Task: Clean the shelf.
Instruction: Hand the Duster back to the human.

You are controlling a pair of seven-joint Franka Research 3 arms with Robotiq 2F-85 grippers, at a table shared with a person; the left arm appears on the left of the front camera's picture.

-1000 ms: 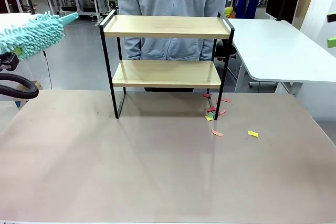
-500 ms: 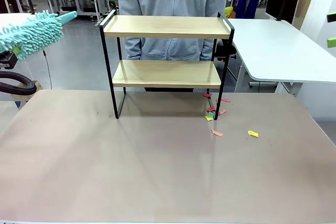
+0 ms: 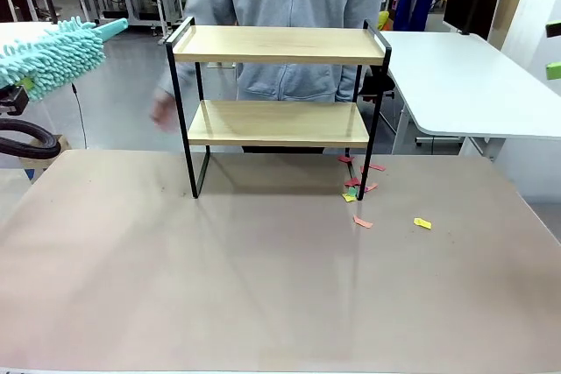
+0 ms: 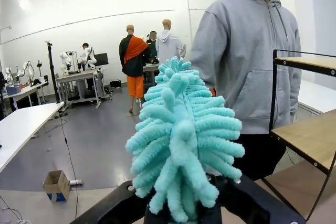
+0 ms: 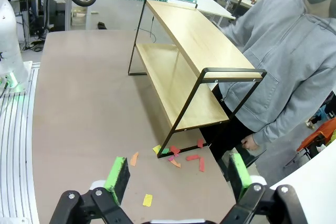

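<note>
On the tan table (image 3: 263, 286), shelf (image 3: 279, 45) standing mid-far edge, paper scraps (image 3: 359, 188) by its right foot; sweep boards gently with duster (image 3: 53, 57) clamped in left gripper (image 4: 181, 211), right gripper (image 5: 176, 174) wide, empty

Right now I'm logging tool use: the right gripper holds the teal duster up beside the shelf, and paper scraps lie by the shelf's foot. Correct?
Not quite: the left gripper holds the duster, as the front view shows. The right gripper is open and empty. The scraps do lie by the foot of the shelf.
</note>
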